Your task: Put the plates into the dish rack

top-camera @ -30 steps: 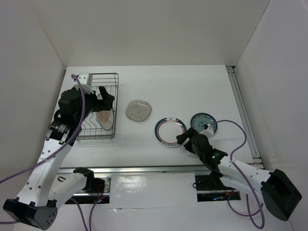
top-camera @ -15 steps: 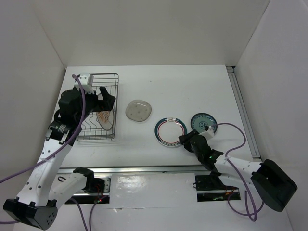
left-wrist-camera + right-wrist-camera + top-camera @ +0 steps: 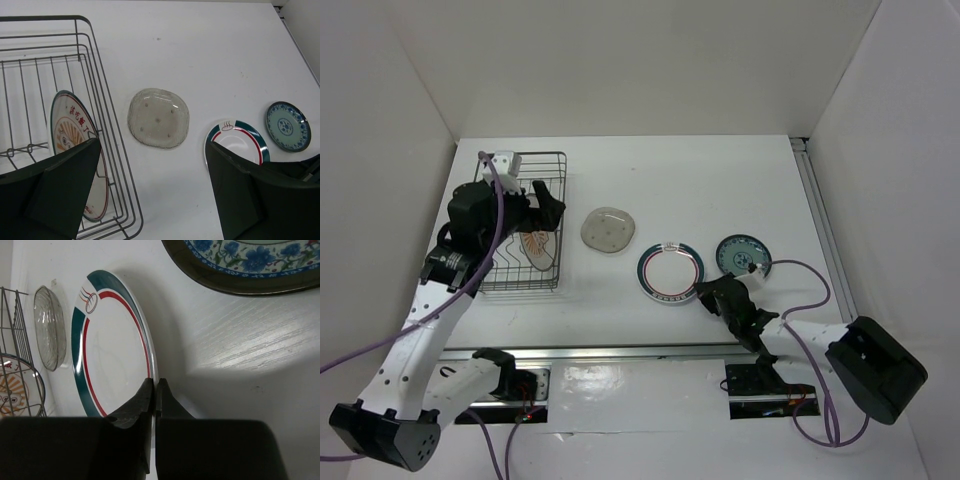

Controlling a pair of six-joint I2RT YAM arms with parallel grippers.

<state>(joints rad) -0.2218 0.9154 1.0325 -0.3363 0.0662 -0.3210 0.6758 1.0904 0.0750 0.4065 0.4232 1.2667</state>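
Surveying the top external view: the dish rack (image 3: 520,222) holds one item, the cream sunburst plate (image 3: 534,248), leaning among the tines. The left gripper (image 3: 546,201) hangs over the rack, having drawn slightly off that plate in the last second. The translucent grey plate (image 3: 609,230) lies flat just right of the rack. The white plate with teal-and-red ring (image 3: 671,272) lies further right of the rack, and the teal-patterned plate (image 3: 742,255) furthest. The right gripper (image 3: 706,290) has moved in low to the ringed plate's edge on the side away from the rack, and that plate has edged slightly rackward.

Left wrist view: the left gripper (image 3: 153,150) has its fingers wide apart and holds nothing. The cream sunburst plate (image 3: 75,135) stands on edge inside the dish rack (image 3: 107,130), free of the fingers. Judgement: first plate loaded and released.

Right wrist view: the right gripper (image 3: 155,386) has its fingers almost together, apparently pinching the rim of the white plate with teal-and-red ring (image 3: 112,357). A shadow under that rim suggests it is slightly raised. Judgement: the second plate is being taken up, and three remain outside the rack.
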